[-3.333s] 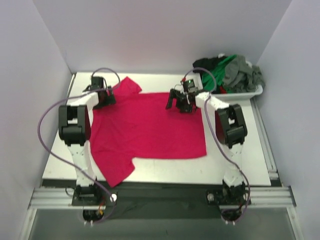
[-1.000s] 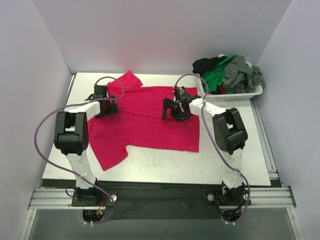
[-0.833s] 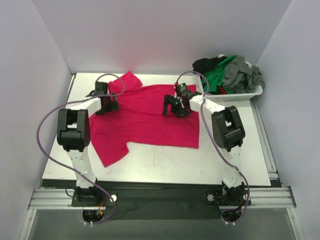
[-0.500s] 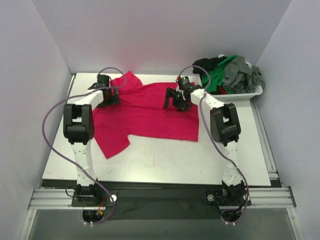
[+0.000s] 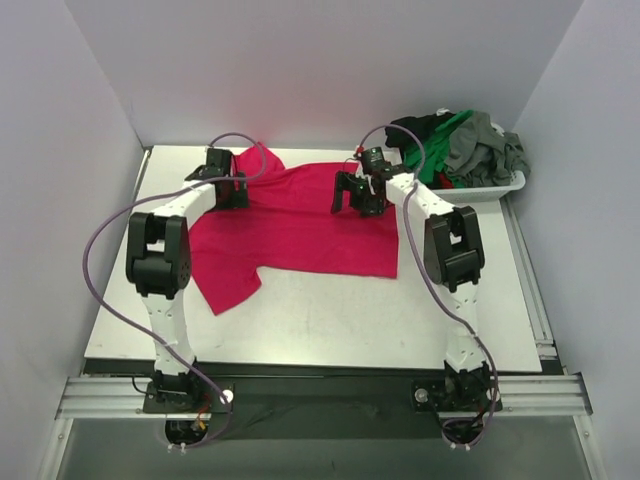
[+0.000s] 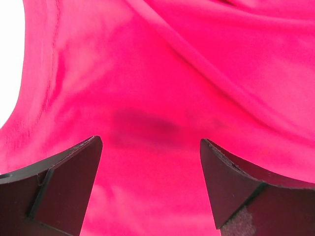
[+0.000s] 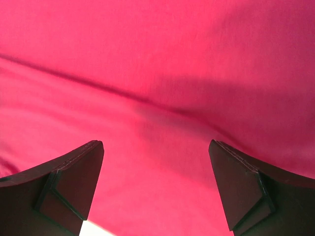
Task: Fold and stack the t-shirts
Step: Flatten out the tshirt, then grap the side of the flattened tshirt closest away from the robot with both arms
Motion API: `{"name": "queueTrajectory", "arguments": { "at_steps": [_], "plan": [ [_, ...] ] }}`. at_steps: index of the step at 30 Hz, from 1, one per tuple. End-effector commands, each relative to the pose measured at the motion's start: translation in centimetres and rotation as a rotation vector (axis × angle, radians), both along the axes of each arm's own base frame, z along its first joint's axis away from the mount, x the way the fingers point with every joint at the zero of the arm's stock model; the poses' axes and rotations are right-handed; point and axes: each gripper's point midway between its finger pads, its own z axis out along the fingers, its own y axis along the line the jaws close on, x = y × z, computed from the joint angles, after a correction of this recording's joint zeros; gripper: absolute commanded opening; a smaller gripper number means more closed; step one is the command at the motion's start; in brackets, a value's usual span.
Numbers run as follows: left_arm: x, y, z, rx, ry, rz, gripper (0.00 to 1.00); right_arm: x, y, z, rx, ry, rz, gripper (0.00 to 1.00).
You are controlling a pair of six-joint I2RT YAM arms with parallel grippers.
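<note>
A crimson-red cloth t-shirt (image 5: 300, 225) lies spread on the far half of the pale counter (image 5: 330, 320). The left fingers (image 6: 64, 182) and right fingers (image 7: 246, 187), each pair spread wide, hang over its far part, pinching nothing; green, grey and black shirts (image 5: 465, 145) fill the white plastic basket (image 5: 495, 188).

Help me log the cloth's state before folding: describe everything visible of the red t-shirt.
The crimson-red t-shirt is soft, plain cloth, spread mostly flat on the table. One short sleeve points to the near left and another toward the back wall. Shallow creases run across its far part. The left gripper and right gripper hover open over that far edge. Whether they touch the cloth cannot be told.
</note>
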Motion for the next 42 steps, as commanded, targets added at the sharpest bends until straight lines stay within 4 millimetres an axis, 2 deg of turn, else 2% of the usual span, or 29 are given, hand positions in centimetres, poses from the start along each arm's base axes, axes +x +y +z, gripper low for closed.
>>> {"name": "queueTrajectory", "arguments": {
  "at_steps": [1, 2, 3, 5, 6, 7, 9, 10, 12, 14, 16, 17, 19, 20, 21, 23, 25, 27, 28, 31, 32, 34, 40, 42],
  "plan": [
    [0.2, -0.9, 7.4, 0.035, -0.188, 0.005, 0.92, -1.3, -0.4, 5.7, -0.002, -0.085, 0.03, 0.93],
    [0.0, -0.9, 8.0, 0.04, -0.211, 0.012, 0.92, -1.6, -0.4, 6.0, -0.004, -0.097, 0.036, 0.93],
    [-1.5, -1.0, 8.0, 0.039, -0.21, 0.008, 0.93, -2.3, -0.7, 6.4, -0.009, -0.099, 0.036, 0.93],
    [-2.5, -0.9, 8.3, 0.022, -0.233, 0.024, 0.93, -3.0, -0.7, 6.6, -0.023, -0.111, 0.038, 0.93],
    [-4.0, -0.6, 7.8, 0.025, -0.222, 0.028, 0.93, -3.5, -0.9, 7.3, -0.018, -0.123, 0.031, 0.93],
    [-4.6, -0.4, 7.8, 0.025, -0.224, 0.039, 0.92, -4.6, -1.2, 6.3, -0.031, -0.098, 0.033, 0.93],
    [-6.0, 0.3, 8.0, 0.039, -0.227, 0.062, 0.92, -5.4, -1.1, 7.0, -0.017, -0.125, 0.024, 0.93],
    [-7.3, 0.7, 6.8, 0.052, -0.196, 0.073, 0.91, -6.7, -1.6, 5.5, -0.027, -0.092, 0.023, 0.93],
    [-8.7, 1.3, 6.4, 0.077, -0.171, 0.092, 0.9, -7.3, -1.6, 6.1, -0.005, -0.118, 0.008, 0.92],
    [-10.8, 1.6, 4.7, 0.094, -0.115, 0.1, 0.88, -8.5, -2.2, 4.8, -0.007, -0.1, -0.002, 0.91],
    [-12.2, 1.7, 4.4, 0.094, -0.106, 0.122, 0.86, -9.3, -2.5, 4.9, -0.001, -0.108, -0.008, 0.9],
    [-13.8, 1.9, 3.0, 0.11, -0.073, 0.125, 0.85, -9.6, -2.6, 4.8, 0.0, -0.112, -0.009, 0.9],
    [-15.2, 1.8, 3.2, 0.097, -0.085, 0.152, 0.83, -10.7, -3.3, 4.1, -0.009, -0.101, -0.014, 0.89],
    [-16.7, 1.7, 2.0, 0.114, -0.059, 0.15, 0.82, -11.0, -3.6, 3.8, -0.014, -0.098, -0.016, 0.89],
    [-17.2, 1.4, 2.6, 0.095, -0.086, 0.169, 0.8, -11.5, -4.1, 3.4, -0.019, -0.091, -0.022, 0.89],
    [-18.7, 1.3, 2.4, 0.115, -0.089, 0.191, 0.78, -11.9, -4.5, 3.2, -0.02, -0.09, -0.026, 0.89],
    [-20.3, 0.4, 2.2, 0.103, -0.103, 0.207, 0.78, -12.2, -5.0, 3.1, -0.023, -0.089, -0.034, 0.88],
    [-21.8, 0.9, 2.3, 0.127, -0.118, 0.24, 0.77, -12.1, -4.9, 3.5, -0.012, -0.099, -0.035, 0.88],
    [-22.3, 0.6, 2.5, 0.099, -0.134, 0.298, 0.77, -12.3, -4.7, 3.5, -0.004, -0.096, -0.029, 0.88],
    [-24.1, 0.5, 2.5, 0.065, -0.155, 0.318, 0.76, -12.6, -4.9, 3.6, -0.004, -0.1, -0.026, 0.88],
    [-24.7, 0.9, 3.1, 0.066, -0.177, 0.336, 0.76, -12.5, -5.2, 3.6, -0.006, -0.104, -0.033, 0.88],
    [-26.2, 1.6, 2.8, 0.074, -0.182, 0.394, 0.74, -12.5, -5.6, 3.6, -0.012, -0.104, -0.042, 0.88],
    [-28.3, 1.9, 3.0, 0.045, -0.176, 0.496, 0.69, -12.2, -6.9, 3.6, -0.009, -0.102, -0.076, 0.88],
    [-28.7, 1.8, 2.0, 0.061, -0.125, 0.527, 0.65, -12.2, -7.1, 3.4, -0.009, -0.095, -0.082, 0.88]
  ]
}}
